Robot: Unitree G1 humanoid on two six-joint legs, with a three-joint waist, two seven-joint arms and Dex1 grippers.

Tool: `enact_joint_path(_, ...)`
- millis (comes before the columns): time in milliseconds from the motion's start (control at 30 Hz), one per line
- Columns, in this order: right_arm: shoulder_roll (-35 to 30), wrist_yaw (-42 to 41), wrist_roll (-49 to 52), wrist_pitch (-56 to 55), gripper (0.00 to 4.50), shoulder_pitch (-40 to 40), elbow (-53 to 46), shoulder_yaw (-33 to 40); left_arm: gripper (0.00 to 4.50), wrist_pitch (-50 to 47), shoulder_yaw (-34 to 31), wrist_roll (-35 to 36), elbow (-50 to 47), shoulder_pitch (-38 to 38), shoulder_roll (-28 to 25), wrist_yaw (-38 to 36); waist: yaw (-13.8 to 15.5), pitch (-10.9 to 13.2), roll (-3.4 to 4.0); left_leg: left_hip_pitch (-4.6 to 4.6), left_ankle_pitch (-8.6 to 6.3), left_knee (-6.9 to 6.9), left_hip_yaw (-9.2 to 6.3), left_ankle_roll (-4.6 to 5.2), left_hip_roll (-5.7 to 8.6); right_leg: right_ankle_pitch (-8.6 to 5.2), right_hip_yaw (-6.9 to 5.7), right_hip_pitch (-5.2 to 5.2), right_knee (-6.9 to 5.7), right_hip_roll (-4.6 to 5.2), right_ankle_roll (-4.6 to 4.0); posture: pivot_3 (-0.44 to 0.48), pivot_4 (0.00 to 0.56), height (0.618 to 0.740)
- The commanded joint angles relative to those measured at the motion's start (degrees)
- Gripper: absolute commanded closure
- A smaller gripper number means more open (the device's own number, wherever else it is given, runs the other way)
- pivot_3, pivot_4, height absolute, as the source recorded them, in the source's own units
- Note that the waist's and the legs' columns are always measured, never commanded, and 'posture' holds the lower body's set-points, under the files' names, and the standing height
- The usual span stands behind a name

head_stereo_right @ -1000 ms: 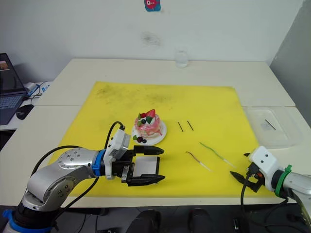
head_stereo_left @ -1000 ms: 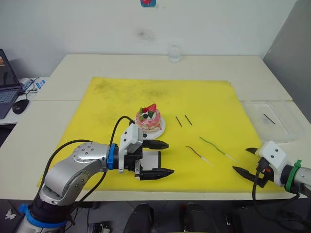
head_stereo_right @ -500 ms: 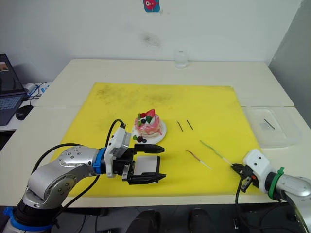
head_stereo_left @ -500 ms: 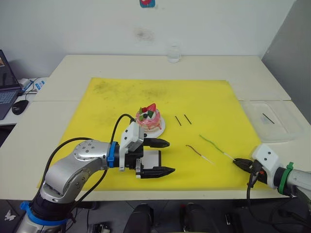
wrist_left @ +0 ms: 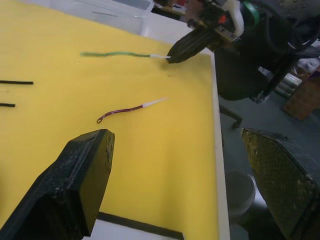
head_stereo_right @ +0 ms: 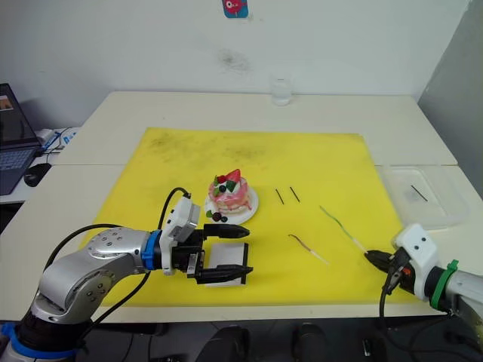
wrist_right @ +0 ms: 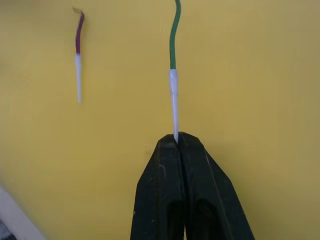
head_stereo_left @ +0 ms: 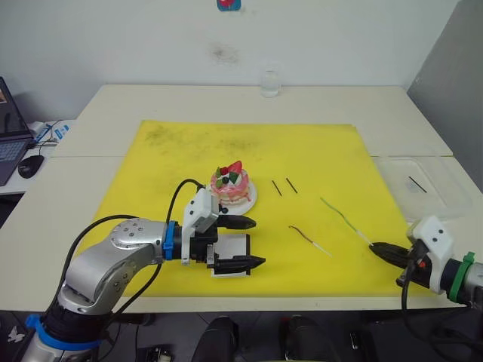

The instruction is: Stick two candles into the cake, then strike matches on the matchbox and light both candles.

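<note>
Yellow mat (head_stereo_left: pixel 317 151): right gripper (wrist_right: pixel 176 141) now pinched shut on long thin green candle (head_stereo_left: pixel 341 218) pale end, ready to lift. Left gripper (head_stereo_left: pixel 247 241) wide open over flat white matchbox (head_stereo_left: pixel 235 246).

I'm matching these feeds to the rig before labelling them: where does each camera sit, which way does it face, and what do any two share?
Left and right eye views: on the head, looking forward and down at the yellow mat, cake and both arms.
Left wrist view: on the left wrist, looking across the mat between the left gripper's open jaws toward the right gripper.
Right wrist view: on the right wrist, looking along its shut jaws at the green candle.
Shared: all show the green candle and the brown candle.
</note>
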State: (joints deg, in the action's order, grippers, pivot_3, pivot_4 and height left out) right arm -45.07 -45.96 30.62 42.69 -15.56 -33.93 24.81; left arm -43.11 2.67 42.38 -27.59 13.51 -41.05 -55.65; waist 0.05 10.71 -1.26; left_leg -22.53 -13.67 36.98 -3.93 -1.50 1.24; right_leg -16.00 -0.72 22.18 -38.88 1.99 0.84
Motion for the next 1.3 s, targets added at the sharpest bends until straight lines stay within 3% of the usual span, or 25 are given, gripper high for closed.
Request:
enact_joint_path(33,1.0,2.1,8.1,4.0,4.48,3.5,-3.7,5.0,0.00,-4.3,-4.4,5.7,0.9,1.2,1.2,2.9,0.0,0.0,0.00,0.00,0.00,0.01,0.00,0.00,0.00,0.00,0.00,0.00,0.00,0.00,0.00,0.000,0.150,0.740)
enact_joint_path(167,2.0,6.9,18.1,9.3,4.48,9.8,-5.7,7.0,0.00,-10.5,-7.5,12.9,2.7,4.4,3.7,7.6,0.0,0.0,-0.02,-0.04,0.00,0.03,-0.03,0.00,0.00,0.01,-0.04,0.00,0.00,0.00,0.02,0.000,0.150,0.740)
enact_joint_path(267,3.2,13.4,27.9,12.9,4.48,17.2,-5.8,6.5,0.00,-16.1,-9.9,22.6,5.0,9.4,8.3,14.5,0.0,0.0,-0.03,-0.07,0.00,0.04,-0.05,0.01,0.01,0.01,-0.06,0.01,0.00,0.00,0.02,0.000,0.150,0.740)
enact_joint_path(400,4.6,22.3,40.6,14.9,4.48,26.4,-4.4,2.8,0.00,-19.7,-11.2,34.0,9.1,15.2,14.6,23.6,-0.1,0.0,-0.04,-0.12,0.01,0.04,-0.05,0.01,0.03,0.02,-0.05,0.03,0.01,0.00,0.03,0.000,0.150,0.740)
enact_joint_path(567,7.4,33.8,56.0,13.4,4.48,36.6,-1.0,-4.6,0.00,-18.9,-9.7,41.8,12.4,19.3,22.3,30.1,-0.2,0.0,-0.04,-0.14,0.01,0.03,-0.03,0.01,0.04,0.02,-0.01,0.07,0.00,0.00,0.02,0.000,0.150,0.740)
enact_joint_path(800,6.5,41.7,69.6,9.8,4.48,39.0,0.5,-9.7,0.00,-14.9,-11.3,51.6,15.2,20.7,28.1,38.0,-0.2,0.0,-0.04,-0.21,0.01,0.03,-0.03,0.02,0.06,0.05,-0.02,0.08,0.02,0.01,-0.03,0.000,0.150,0.740)
enact_joint_path(1133,3.6,44.7,76.0,6.0,4.48,38.7,-0.3,-13.5,0.00,-13.9,-10.5,57.8,16.8,20.7,26.6,40.5,-0.2,0.0,-0.04,-0.19,0.02,0.04,-0.03,0.04,0.06,0.03,-0.03,0.09,0.01,-0.04,0.01,0.000,0.150,0.740)
enact_joint_path(1300,3.0,44.8,76.1,4.9,4.50,38.1,-1.0,-15.0,1.17,-13.2,-9.7,58.8,16.5,20.7,27.1,40.8,-0.1,0.0,-0.04,-0.20,0.02,0.03,-0.04,0.04,0.06,0.02,-0.04,0.09,0.02,-0.04,0.01,0.000,0.150,0.740)
